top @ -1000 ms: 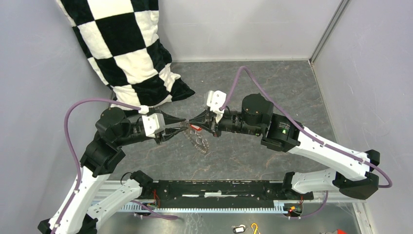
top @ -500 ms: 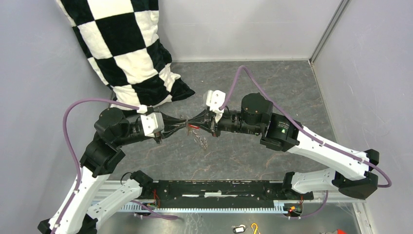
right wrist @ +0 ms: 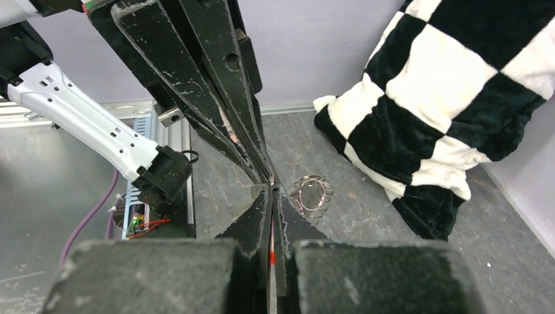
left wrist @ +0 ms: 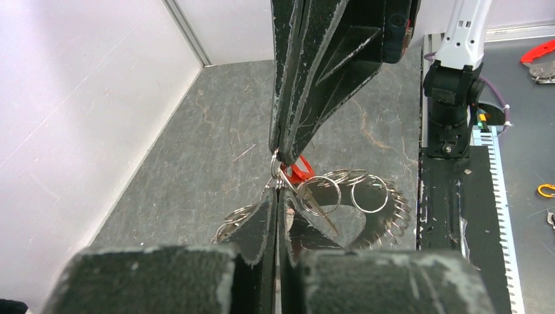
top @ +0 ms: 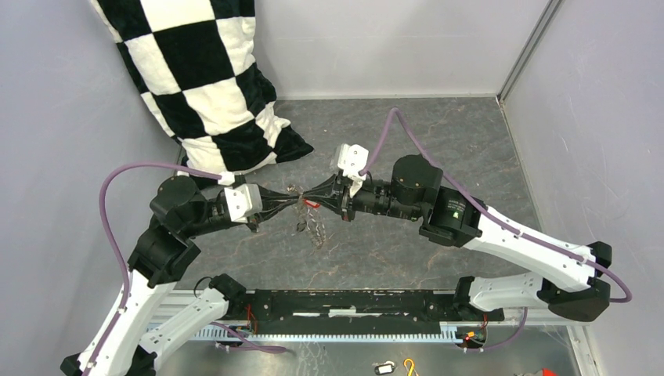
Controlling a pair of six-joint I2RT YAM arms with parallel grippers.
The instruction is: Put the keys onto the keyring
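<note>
Just in front of the checkered pillow (top: 211, 78), the left hand (top: 293, 199) pinches the keyring (top: 315, 229), which dangles beneath it. Tip to tip with it, the right hand (top: 315, 193) is clamped on the red key (top: 311, 205).

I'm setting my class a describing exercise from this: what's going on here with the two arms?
Above the table, the left pincer and the right pincer meet tip to tip. The left is shut on the keyring, which hangs beneath with its fringe of small rings. The right is shut on the red-headed key, holding it against the ring. Whether it is threaded on cannot be told.
</note>
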